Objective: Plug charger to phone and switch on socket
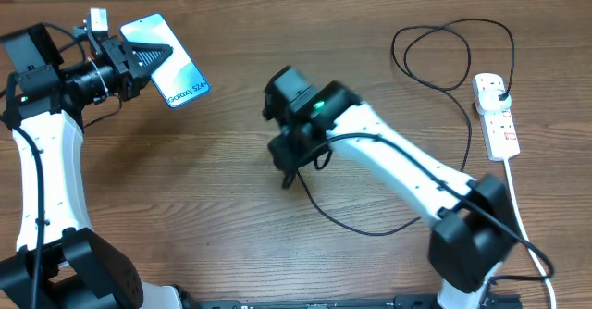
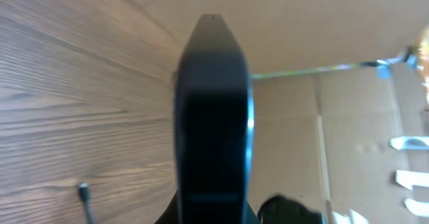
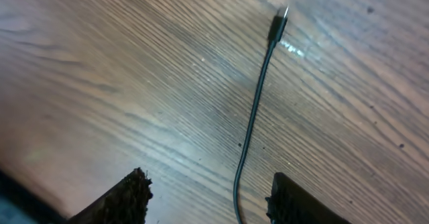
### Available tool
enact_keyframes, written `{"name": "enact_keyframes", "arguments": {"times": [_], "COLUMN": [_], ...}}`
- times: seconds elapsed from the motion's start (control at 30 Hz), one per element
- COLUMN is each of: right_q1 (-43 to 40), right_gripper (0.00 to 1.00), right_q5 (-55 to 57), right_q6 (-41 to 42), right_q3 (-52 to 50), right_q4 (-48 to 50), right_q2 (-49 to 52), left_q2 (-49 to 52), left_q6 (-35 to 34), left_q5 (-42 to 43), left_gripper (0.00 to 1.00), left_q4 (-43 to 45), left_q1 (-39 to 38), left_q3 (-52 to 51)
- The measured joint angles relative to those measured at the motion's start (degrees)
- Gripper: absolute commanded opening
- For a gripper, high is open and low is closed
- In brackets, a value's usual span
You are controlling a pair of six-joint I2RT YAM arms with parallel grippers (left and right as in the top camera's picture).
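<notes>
My left end effector (image 1: 139,59) is squeezed shut on the phone (image 1: 174,64). I hold the phone up off the table (image 1: 213,244) at the far left. I think I hold it like this so a plug can slide into its edge. The phone is flat, thin and smooth, with a light blue screen and dark words on it.

My right end effector (image 3: 209,198) is in the middle of the table. Its dark fingers (image 3: 120,197) are partly open and hold nothing. The charger (image 3: 253,117) lies on the wood between them, closer to the right finger. I think I am here to pick it up near its small plug tip (image 3: 278,21), which lies just past my fingers.

The charger is long, thin, black and bendy. It curls across the table to the far right, where its white plug head (image 1: 500,92) sits in the socket (image 1: 499,129). The socket is a long white strip with red marks and a thick white cord (image 1: 518,216). I cannot tell if its switch is on. The table is brown wood with wavy lines.
</notes>
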Motion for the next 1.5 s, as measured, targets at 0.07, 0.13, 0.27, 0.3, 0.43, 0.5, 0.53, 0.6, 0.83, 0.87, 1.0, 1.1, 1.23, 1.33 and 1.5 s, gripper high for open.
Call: {"name": "enact_keyframes", "arguments": {"times": [0.07, 0.13, 0.27, 0.3, 0.43, 0.5, 0.53, 0.6, 0.83, 0.87, 1.0, 1.1, 1.23, 1.33, 1.5], "right_q1": [1.29, 2.08, 2.19, 2.14, 1.40, 0.57, 0.07, -1.11, -8.09, -9.73, -15.61, -19.12, -21.00, -21.81, -21.92], "right_gripper": [0.61, 0.61, 0.58, 0.54, 0.33, 0.23, 0.22, 0.21, 0.21, 0.21, 0.22, 0.27, 0.50, 0.53, 0.47], "right_q5": [1.95, 3.58, 5.88, 6.16, 7.04, 7.17, 6.99, 6.67, 10.08, 10.78, 12.28, 12.26, 11.65, 10.47, 10.05], "right_q6": [1.22, 2.05, 3.17, 3.23, 4.00, 4.17, 4.26, 4.28, 5.35, 5.46, 5.81, 6.01, 6.03, 6.16, 8.33], "right_q3": [-0.81, -2.05, -5.62, -6.03, -8.79, -9.44, -10.03, -11.28, -13.84, -14.01, -14.21, -14.21, -14.34, -14.60, -14.58], "right_q4": [0.85, 1.79, 4.22, 4.37, 4.39, 4.76, 5.25, 5.64, 0.59, -0.24, -1.25, -1.18, -0.68, 2.60, 8.39], "right_q2": [1.97, 4.09, 8.72, 9.27, 10.80, 10.38, 10.10, 9.35, 8.11, 8.11, 8.11, 8.11, 7.89, 7.41, 7.21], "left_q2": [0.00, 0.00, 0.00, 0.00, 0.00, 0.00, 0.00, 0.00, 0.00, 0.00, 0.00, 0.00, 0.00, 0.00, 0.00], "left_q6": [1.16, 2.05, 3.17, 3.52, 3.91, 4.09, 4.11, 4.11, 4.11, 4.11, 4.11, 4.11, 4.11, 4.11, 4.11], "left_q5": [-1.75, -2.84, -4.07, -4.22, -4.57, -4.70, -4.72, -4.79, -4.92, -4.94, -4.94, -4.96, -5.18, -5.75, -5.99], "left_gripper": [0.04, 0.04, 0.05, 0.05, 0.05, 0.05, 0.05, 0.05, 0.05, 0.05, 0.05, 0.05, 0.05, 0.05, 0.05], "left_q4": [-0.72, -0.76, -0.76, -0.76, -0.76, -0.76, -0.76, -0.76, -0.79, -0.76, -0.83, -1.20, -1.25, -1.66, -1.92], "left_q1": [0.00, 0.00, 0.00, 0.00, 0.00, 0.00, 0.00, 0.00, 0.00, 0.00, -0.02, 0.00, -0.02, -0.02, -0.02], "left_q3": [0.00, 0.00, 0.00, 0.00, 0.00, 0.00, 0.00, 0.00, 0.00, 0.00, 0.00, 0.00, 0.00, 0.00, 0.00]}}
